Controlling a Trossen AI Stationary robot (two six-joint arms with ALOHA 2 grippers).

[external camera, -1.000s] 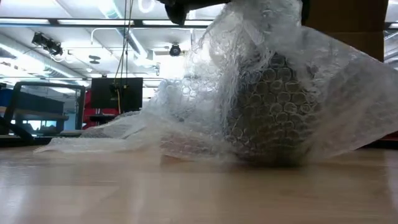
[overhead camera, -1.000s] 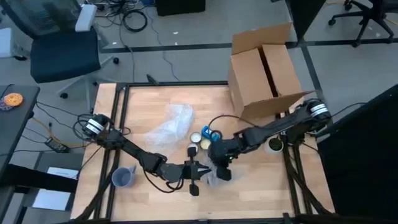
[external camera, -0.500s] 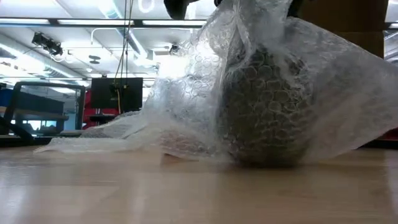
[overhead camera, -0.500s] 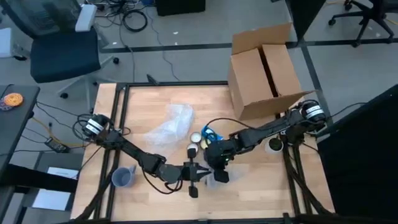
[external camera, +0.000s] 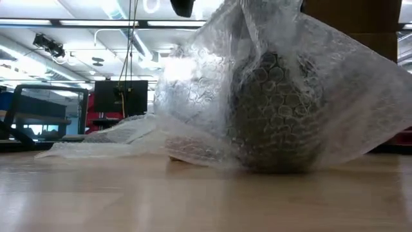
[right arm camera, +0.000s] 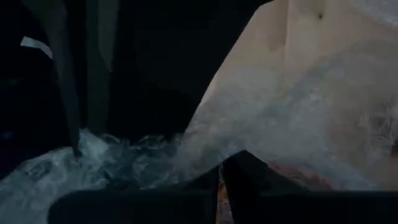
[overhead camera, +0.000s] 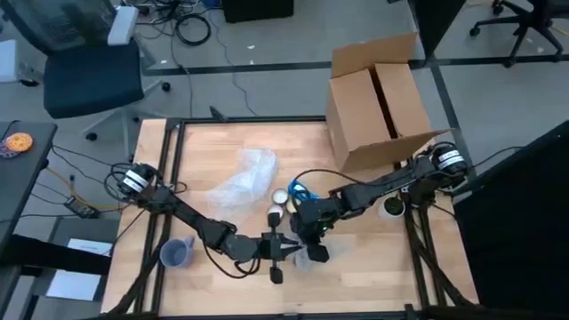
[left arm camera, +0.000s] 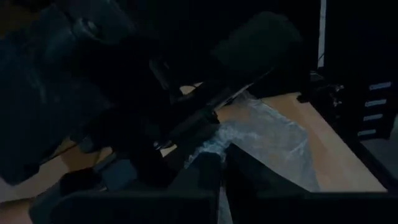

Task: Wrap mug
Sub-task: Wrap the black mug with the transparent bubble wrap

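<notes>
Wooden counter in a workshop, office chairs and cables on the floor beyond. Near its front edge the mug stands under bubble wrap, both arms meeting over it. The left pincer and right pincer sit at the bundle; each wrist view shows its fingers drawn together on wrap. Risk: the sheet is draped loosely, so a pull could tip the mug or slip the wrap free. A cardboard box stands open at the rear right; contents cannot be seen. A blue cup at front left appears empty. A spare wrap heap lies mid-counter.
</notes>
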